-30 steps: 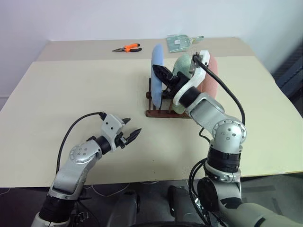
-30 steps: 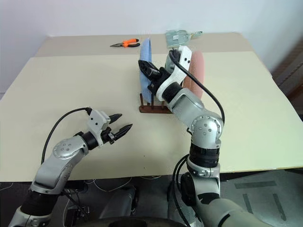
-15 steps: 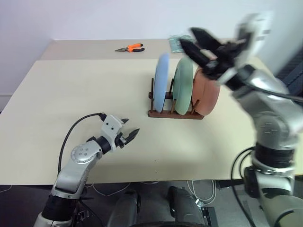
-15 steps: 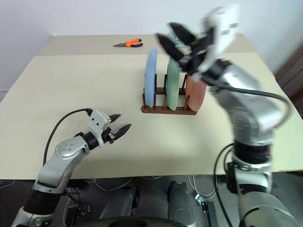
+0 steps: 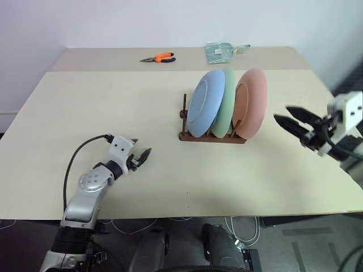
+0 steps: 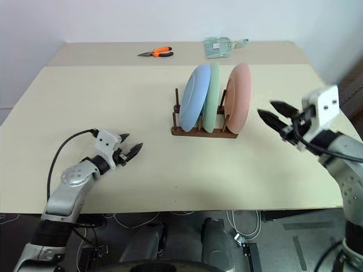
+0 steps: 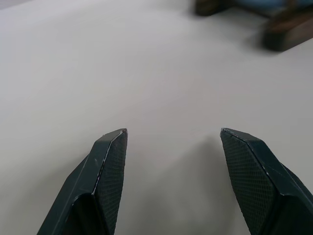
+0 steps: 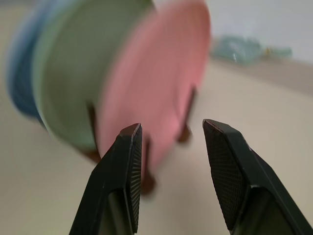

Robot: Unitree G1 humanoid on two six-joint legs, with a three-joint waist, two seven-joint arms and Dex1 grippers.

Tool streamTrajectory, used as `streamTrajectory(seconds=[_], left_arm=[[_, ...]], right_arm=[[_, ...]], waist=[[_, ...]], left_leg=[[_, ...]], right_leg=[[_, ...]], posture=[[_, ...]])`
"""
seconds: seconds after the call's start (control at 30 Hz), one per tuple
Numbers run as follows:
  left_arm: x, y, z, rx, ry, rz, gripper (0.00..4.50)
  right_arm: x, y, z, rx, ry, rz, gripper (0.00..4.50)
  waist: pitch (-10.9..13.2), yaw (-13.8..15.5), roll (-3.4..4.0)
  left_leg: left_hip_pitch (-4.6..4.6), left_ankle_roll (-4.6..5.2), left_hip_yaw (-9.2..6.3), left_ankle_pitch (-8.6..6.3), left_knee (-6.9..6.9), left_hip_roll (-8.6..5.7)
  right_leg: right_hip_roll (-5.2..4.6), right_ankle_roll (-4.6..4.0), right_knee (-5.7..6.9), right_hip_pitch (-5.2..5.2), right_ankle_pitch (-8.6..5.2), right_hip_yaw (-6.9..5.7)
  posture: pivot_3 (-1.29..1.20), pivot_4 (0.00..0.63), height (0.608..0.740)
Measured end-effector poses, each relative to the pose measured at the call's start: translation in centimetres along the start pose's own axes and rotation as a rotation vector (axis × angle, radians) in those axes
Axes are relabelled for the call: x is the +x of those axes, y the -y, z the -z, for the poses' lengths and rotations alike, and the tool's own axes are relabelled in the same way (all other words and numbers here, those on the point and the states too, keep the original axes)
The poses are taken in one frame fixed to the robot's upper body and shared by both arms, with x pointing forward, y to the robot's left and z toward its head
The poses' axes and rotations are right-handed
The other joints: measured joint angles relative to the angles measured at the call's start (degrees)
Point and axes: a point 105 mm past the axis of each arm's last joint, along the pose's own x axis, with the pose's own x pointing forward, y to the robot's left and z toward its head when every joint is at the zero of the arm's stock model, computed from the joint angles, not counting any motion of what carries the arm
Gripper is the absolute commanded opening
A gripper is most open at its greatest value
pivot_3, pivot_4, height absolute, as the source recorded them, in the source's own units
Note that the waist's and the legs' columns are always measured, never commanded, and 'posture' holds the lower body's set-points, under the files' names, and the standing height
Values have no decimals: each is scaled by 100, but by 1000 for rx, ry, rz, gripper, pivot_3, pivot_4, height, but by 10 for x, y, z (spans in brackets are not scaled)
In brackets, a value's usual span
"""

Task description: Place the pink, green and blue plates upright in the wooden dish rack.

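The right gripper (image 5: 294, 124) has pulled away from the plates and now hangs to their right, fingers apart and empty. Left of it, the blue plate (image 5: 206, 102), green plate (image 5: 226, 109) and pink plate (image 5: 252, 102) stand in the rack (image 5: 211, 136). The left gripper (image 5: 140, 157), fingers apart, has shifted slightly leftward, farther from the rack.

My right fingers (image 5: 293, 123) were in at the rack (image 5: 212, 136) a second ago, among the plates; now they hang at the right edge of the frame, well apart from it, open and empty. The blue plate (image 5: 206, 103) stood upright then, apart from the green plate (image 5: 225, 103); now it tilts and leans against it. My left fingers (image 5: 140, 155) have drifted a little toward the left of the frame, low over the desk (image 5: 102, 107).
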Motion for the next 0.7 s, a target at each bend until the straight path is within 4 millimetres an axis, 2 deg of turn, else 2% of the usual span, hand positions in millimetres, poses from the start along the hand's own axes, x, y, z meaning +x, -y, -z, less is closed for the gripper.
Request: streamTrajectory(seconds=[0.07,0.13,0.17,0.23,0.27,0.33,0.4,0.47,0.57,0.7], left_arm=[[-4,-8,0,12,0,-27,3109],[-7,-9,3,17,-6,-31,3109],[-8,-8,4,16,-5,-29,3109],[-8,-6,4,16,2,-24,3109],[-9,-4,4,13,4,-19,3109],[-10,0,4,7,8,-6,3109],[-9,7,2,-12,11,28,3109],[-6,28,-7,-29,38,120,3109],[0,67,-33,-39,108,286,3109],[4,89,-57,-35,162,378,3109]], right_arm=[[0,4,0,-15,7,3,1955],[4,-2,-14,-7,60,-51,1449],[5,-15,-25,11,92,-126,1181],[3,-36,-37,13,108,-251,172],[2,-53,-41,-14,73,-339,77],[3,-80,-41,-57,33,-452,77],[11,-98,-41,-72,23,-505,77],[24,-115,-46,-125,43,-514,77],[44,-126,-41,-268,0,-461,77],[62,-126,-21,-341,-77,-395,77]], waist=[[-1,-7,8],[-5,-13,19],[-5,-5,20],[-5,24,19],[-5,34,19],[-12,39,3],[-12,31,2],[-12,24,3],[-11,43,-2],[-11,32,-2]], left_leg=[[0,0,2,0,1,0],[0,0,1,0,-2,2],[-1,0,-3,0,-2,2],[-3,0,-8,0,-2,3],[-6,1,-8,0,-1,0],[-6,1,-10,-1,2,-1],[-6,1,-9,-2,7,-1],[-6,1,-5,-2,8,-2],[-11,0,-10,-2,6,-2],[-14,2,-9,-2,5,-7]], right_leg=[[-1,-1,0,0,-1,1],[-1,-1,0,0,0,2],[-1,-1,1,0,0,0],[-1,-2,-1,0,2,-4],[-7,-4,-1,0,2,-4],[-11,2,-6,7,-3,-11],[-14,2,-9,10,-5,-12],[-19,0,-9,10,-6,-12],[-19,-1,-11,8,-6,-20],[-19,-12,-9,3,3,-18]], posture=[[0,150,740],[0,150,740],[0,150,740],[0,150,740],[0,150,740],[0,150,740],[0,150,740],[0,150,740],[0,150,740],[0,150,740]])
